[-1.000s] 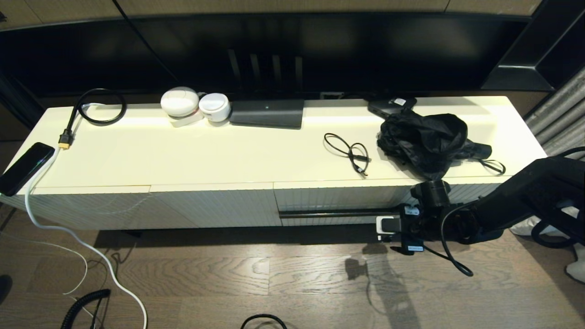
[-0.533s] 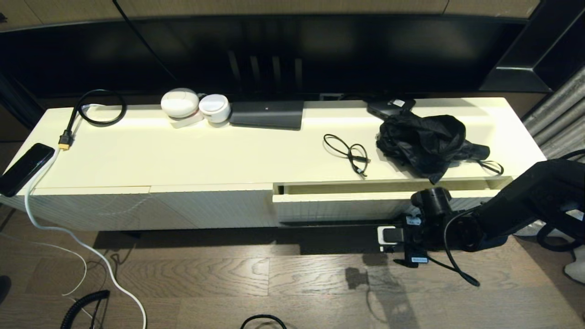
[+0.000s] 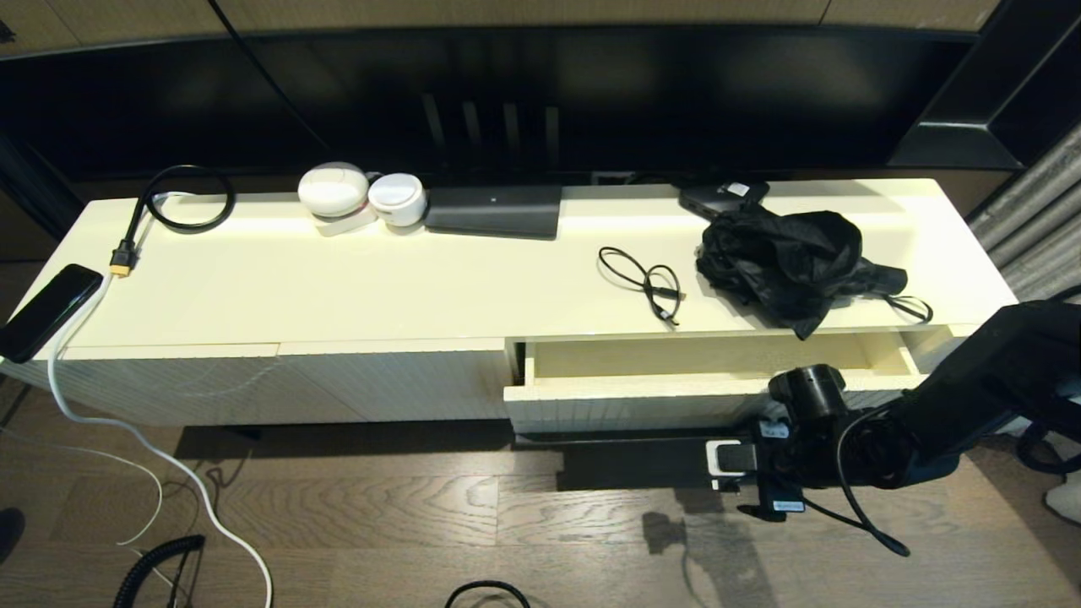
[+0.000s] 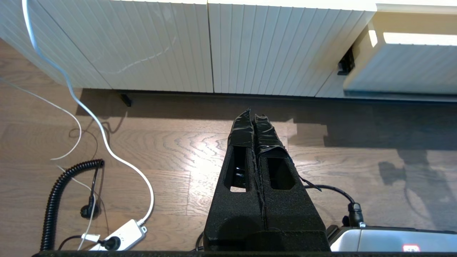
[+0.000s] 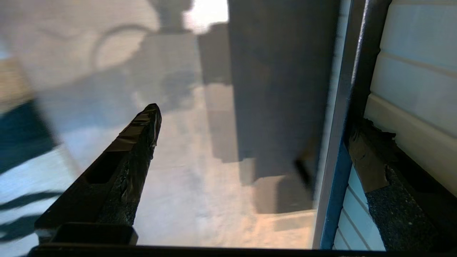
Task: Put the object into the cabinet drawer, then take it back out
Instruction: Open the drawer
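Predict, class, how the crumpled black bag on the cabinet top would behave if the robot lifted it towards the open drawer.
The black bag lies in loose folds, so it would probably sag and drape from one pinch. It looks thin, likely light for its bulk. A cord trails from it and might snag the cabinet drawer.

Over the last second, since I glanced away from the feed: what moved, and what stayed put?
The cabinet drawer went from shut to partly open, sliding out toward the robot and showing its cream interior. The right gripper, one finger hooked behind the black bar handle, drew back with it. The left gripper hangs shut above the floor. The black bag, cables and phone on top stayed put.
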